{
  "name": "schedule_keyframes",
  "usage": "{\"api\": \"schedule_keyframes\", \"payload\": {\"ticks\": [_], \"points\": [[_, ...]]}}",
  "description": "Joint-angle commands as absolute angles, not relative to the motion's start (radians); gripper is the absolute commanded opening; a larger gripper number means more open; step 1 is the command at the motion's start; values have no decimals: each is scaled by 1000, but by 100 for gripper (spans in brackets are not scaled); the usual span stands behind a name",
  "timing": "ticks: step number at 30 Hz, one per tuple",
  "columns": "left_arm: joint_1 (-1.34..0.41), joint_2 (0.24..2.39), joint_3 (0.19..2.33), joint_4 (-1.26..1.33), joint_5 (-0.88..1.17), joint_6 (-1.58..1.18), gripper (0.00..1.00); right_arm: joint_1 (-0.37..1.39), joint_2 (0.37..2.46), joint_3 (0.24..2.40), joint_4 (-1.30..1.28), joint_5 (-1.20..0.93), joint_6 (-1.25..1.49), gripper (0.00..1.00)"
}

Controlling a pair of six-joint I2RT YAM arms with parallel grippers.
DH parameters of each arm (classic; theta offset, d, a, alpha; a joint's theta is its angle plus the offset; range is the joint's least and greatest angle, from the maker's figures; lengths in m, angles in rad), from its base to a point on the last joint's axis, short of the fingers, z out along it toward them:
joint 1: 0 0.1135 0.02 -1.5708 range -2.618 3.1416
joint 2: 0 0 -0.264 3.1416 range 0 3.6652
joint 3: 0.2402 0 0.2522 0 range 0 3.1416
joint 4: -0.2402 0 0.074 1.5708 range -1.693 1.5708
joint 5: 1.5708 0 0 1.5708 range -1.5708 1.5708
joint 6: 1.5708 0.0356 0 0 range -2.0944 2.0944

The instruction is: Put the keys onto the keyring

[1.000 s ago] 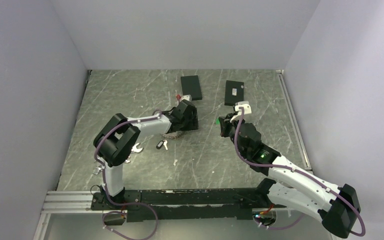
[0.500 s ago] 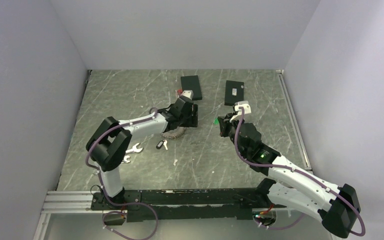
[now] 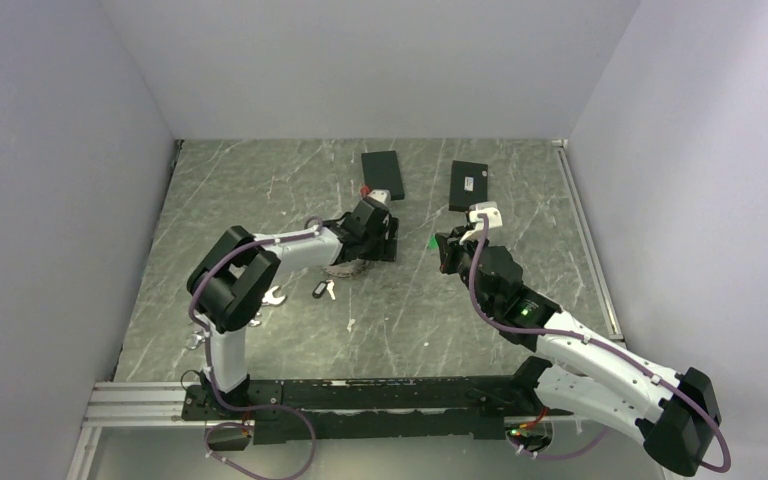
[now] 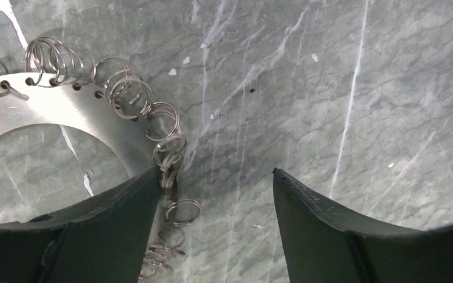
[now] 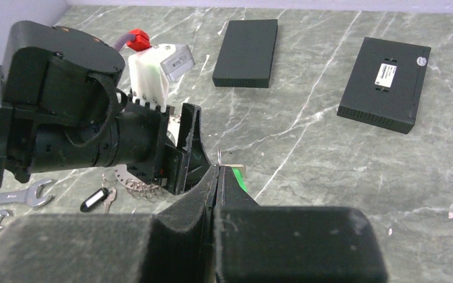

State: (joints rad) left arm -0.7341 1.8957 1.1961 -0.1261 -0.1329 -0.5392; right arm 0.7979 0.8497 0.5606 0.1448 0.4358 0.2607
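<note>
The keyring is a grey metal ring plate with several small split rings along its edge; it lies on the marble table and also shows in the top view. My left gripper is open just above it, its left finger over the plate's edge; in the top view the left gripper is at the table's middle. My right gripper is shut on a key with a green tag, held above the table right of the left gripper. A key with a black tag lies near the keyring.
Two flat black boxes lie at the back. Wrenches lie on the left. The table is walled on three sides.
My left arm's elbow swung out to the left and came back; its gripper stays by the keyring, now slightly further right. The right arm has not moved.
</note>
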Motion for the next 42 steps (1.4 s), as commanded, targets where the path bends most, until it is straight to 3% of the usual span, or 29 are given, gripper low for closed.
{"api": "schedule_keyframes", "payload": {"ticks": [1,6,14,19,24,29,32,34,42], "points": [[-735,1926,1231,-96,-92,-517,73,797,835,554,199,428,255,0],[-751,1897,1198,-96,-78,-522,62,799,830,550,201,429,255,0],[-817,1784,1083,-104,-52,-420,53,798,824,549,202,435,252,0],[-818,1638,977,-160,-24,-331,52,799,823,548,204,434,252,0],[-790,1434,900,-312,-175,-301,50,799,822,546,213,427,253,0],[-761,1360,906,-402,-259,-488,56,799,830,548,219,422,253,0],[-759,1430,1011,-610,-407,-798,70,798,830,545,222,422,253,0],[-753,1521,1097,-752,-441,-953,72,798,830,543,226,420,254,0],[-724,1749,1213,-690,-420,-953,72,799,827,546,218,403,259,0]]}}
